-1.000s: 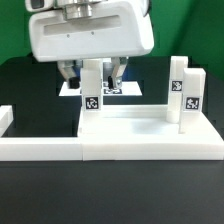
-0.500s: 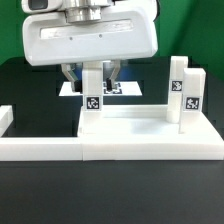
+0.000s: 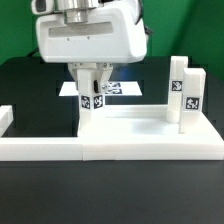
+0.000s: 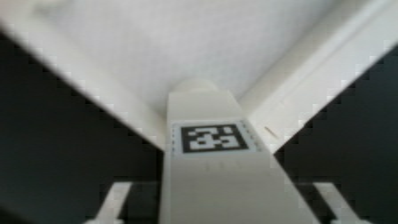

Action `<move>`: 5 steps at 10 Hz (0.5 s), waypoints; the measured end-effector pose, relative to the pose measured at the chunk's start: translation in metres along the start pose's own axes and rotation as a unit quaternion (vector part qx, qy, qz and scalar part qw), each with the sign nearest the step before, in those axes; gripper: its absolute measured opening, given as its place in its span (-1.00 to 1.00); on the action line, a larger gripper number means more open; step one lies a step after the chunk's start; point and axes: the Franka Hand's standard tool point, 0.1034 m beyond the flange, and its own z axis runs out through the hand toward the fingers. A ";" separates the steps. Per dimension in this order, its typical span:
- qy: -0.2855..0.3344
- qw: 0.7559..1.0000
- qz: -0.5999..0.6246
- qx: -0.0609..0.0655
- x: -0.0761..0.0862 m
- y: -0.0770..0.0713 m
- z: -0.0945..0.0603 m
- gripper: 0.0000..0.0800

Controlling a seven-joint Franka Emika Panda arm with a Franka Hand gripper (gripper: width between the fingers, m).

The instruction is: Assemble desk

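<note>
- Right now my gripper (image 3: 92, 78) sits low over one leg (image 3: 90, 103) of the desk, with a finger on each side of it. The fingers look pressed onto the leg, so I think I am holding it.
- That leg stands straight up at the corner of the desk top (image 3: 150, 138) on the exterior view's left. I think I hold it there so it can go into its hole, or be turned tight. I cannot see the hole, so I cannot tell if the leg is fully in.
- In the wrist view the leg (image 4: 219, 160) runs up the middle with its tag facing the camera, and the fingers (image 4: 118, 198) sit on both sides. The rim of the desk top (image 4: 107, 75) makes a corner behind it.
- The desk top lies flat like a shallow tray, so legs can point up while I work.
- A white rail (image 3: 35, 148) lies just beside the desk top. I think it keeps the top from sliding.
- The marker board (image 3: 125, 89) lies flat behind my gripper.
- My count: one desk top, and three legs I can see. One is in my grip and two legs (image 3: 184, 92) stand at the near and far corners on the exterior view's right. I cannot see a fourth leg.
</note>
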 end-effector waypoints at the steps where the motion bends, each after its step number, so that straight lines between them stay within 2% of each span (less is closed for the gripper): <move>1: -0.017 0.993 0.116 0.011 0.001 -0.001 -0.001 -0.25; 2: -0.037 0.980 0.192 0.023 0.007 0.002 -0.002 -0.25; 5: -0.048 0.958 0.284 0.017 0.008 0.003 -0.001 -0.25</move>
